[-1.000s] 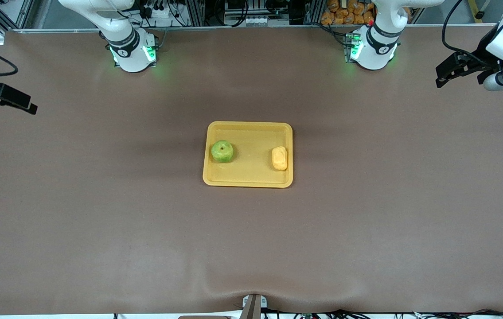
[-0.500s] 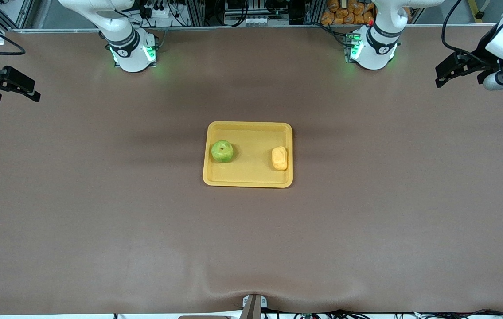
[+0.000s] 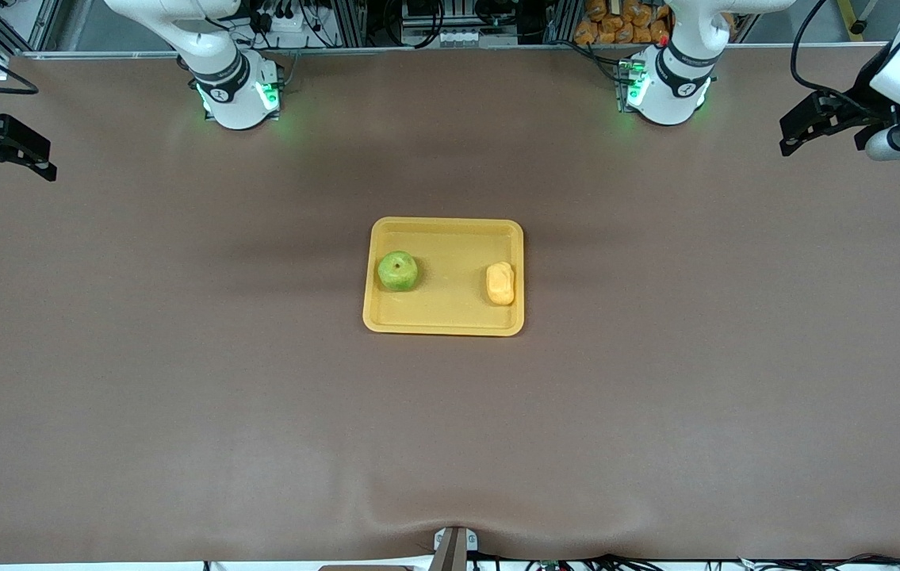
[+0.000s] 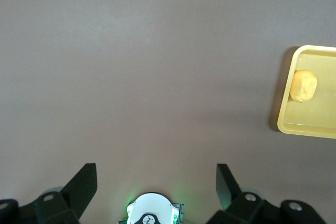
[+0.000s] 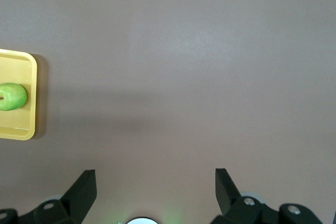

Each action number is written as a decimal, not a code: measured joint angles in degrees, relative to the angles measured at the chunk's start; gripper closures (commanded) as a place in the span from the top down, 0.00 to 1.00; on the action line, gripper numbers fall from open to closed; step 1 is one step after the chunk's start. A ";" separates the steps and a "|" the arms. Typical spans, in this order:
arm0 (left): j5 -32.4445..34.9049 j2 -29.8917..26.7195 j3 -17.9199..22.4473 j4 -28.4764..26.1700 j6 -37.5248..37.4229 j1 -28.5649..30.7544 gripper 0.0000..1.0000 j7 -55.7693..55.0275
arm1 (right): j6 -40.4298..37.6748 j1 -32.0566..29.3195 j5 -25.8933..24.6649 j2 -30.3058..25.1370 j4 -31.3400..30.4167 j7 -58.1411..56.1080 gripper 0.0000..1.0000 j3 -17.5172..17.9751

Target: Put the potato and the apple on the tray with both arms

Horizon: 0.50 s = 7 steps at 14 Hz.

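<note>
Right gripper (image 3: 1, 151) hangs over the table (image 3: 180, 396) edge at the right arm's end, well apart from the tray. Over the last second it has shifted slightly and turned a little, staying high by that edge. Its jaws stand wide apart and empty, as the right wrist view confirms; nothing lies between the fingers (image 5: 84, 187).

Tray (image 3: 443, 327) sits mid-table, long sides parallel to the table's long edges. Apple (image 3: 398, 271) rests in the tray against the short rim toward the right arm's end, upright, stem dimple on top. Potato (image 3: 500, 284) lies in the tray beside the short rim toward the left arm's end, slightly nearer the front camera than the apple. The two are well apart, each inside the rim. Neither has shifted during the last second.

Left gripper (image 3: 814, 123) hangs over the table edge at the left arm's end, jaws apart, empty, essentially where it was a second ago; this arm waits.

Judgement: both items are placed and released; the task looks complete. Only the right arm's retreat is settling.
</note>
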 measured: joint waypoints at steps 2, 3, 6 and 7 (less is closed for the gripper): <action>0.00 0.00 0.00 0.00 -0.04 0.00 1.00 0.00 | 0.00 0.00 0.11 0.00 0.00 0.09 1.00 -0.01; 0.00 0.00 0.00 0.00 -0.15 0.00 1.00 0.00 | 0.00 0.00 0.15 0.00 0.00 0.24 1.00 -0.02; 0.00 0.02 0.01 0.00 -0.45 0.00 1.00 0.00 | 0.00 0.00 0.48 0.00 0.00 0.54 1.00 -0.03; 0.00 0.04 0.01 0.00 -0.50 0.00 1.00 0.00 | 0.02 0.00 0.92 0.00 0.00 0.61 1.00 -0.03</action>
